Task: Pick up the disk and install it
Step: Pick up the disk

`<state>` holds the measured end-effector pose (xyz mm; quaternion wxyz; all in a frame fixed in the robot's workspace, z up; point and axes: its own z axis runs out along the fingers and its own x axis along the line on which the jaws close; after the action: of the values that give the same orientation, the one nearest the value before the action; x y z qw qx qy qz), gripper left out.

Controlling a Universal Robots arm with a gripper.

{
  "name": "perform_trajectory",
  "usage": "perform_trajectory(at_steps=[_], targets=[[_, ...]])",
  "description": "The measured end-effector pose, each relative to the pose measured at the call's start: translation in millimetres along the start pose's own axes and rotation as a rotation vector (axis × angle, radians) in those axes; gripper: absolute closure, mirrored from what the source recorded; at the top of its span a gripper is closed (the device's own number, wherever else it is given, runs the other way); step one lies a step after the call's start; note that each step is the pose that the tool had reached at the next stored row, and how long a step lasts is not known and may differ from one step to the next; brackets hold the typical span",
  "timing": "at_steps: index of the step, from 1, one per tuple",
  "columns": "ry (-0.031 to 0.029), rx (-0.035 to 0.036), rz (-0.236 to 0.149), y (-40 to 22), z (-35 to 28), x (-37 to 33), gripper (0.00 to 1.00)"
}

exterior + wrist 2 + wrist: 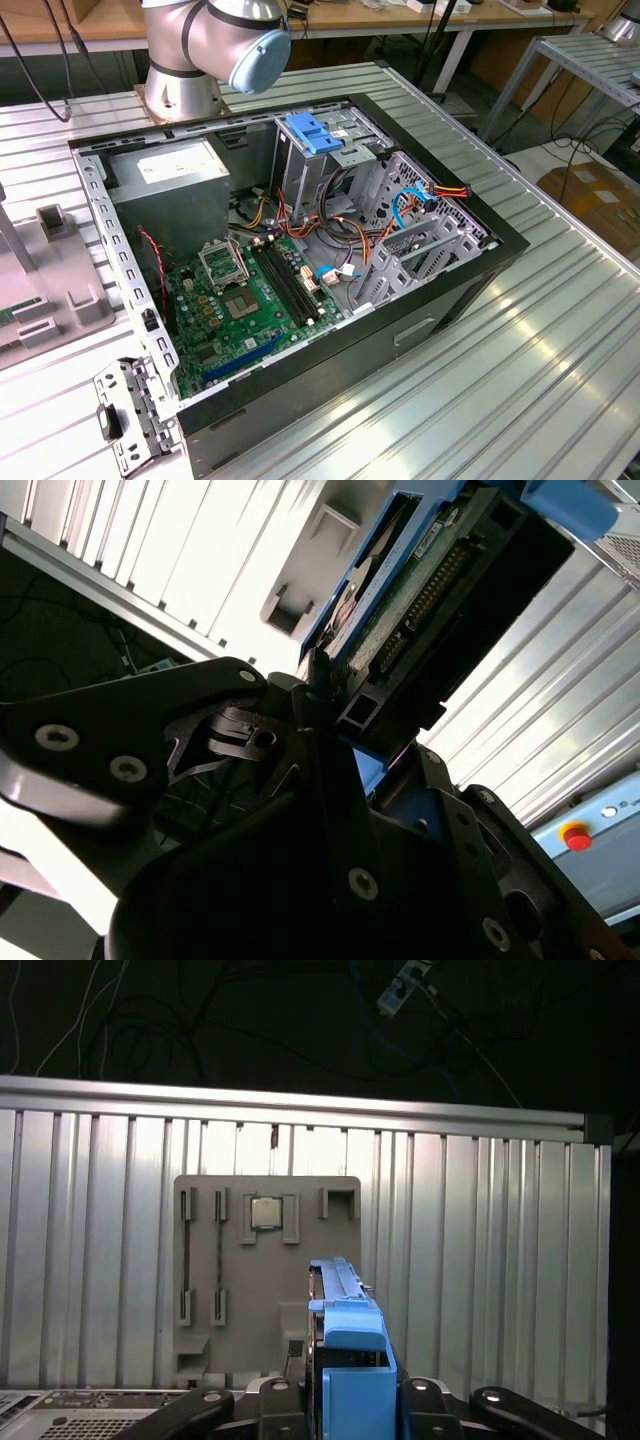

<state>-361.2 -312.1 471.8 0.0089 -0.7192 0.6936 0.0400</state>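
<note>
My gripper (345,1392) is shut on the disk (347,1335), which I see edge-on with its blue carrier rail facing the first wrist camera. In the second wrist view the disk (420,590) shows its green circuit board, its connector row and a blue rail. The black fingers (300,720) clamp it at one end. Behind the disk lies the grey holder plate (265,1260) on the ribbed table. The open computer case (440,290) lies on its side in the exterior view, with a metal drive cage (330,165) at its far end.
A blue bracket (313,133) tops the drive cage, and a grey power-supply box (170,185) fills the case's far corner at the exterior view's left. The motherboard (240,300) and loose cables (340,235) lie inside. The holder plate carries a small chip (265,1212). The arm's base (190,60) stands behind the case.
</note>
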Motion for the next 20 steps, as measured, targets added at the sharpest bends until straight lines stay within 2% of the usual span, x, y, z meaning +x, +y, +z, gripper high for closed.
perform_trajectory(at_steps=[20], targets=[[0.0000, 0.0000, 0.000, -7.9, -0.6, 4.7, 0.63]])
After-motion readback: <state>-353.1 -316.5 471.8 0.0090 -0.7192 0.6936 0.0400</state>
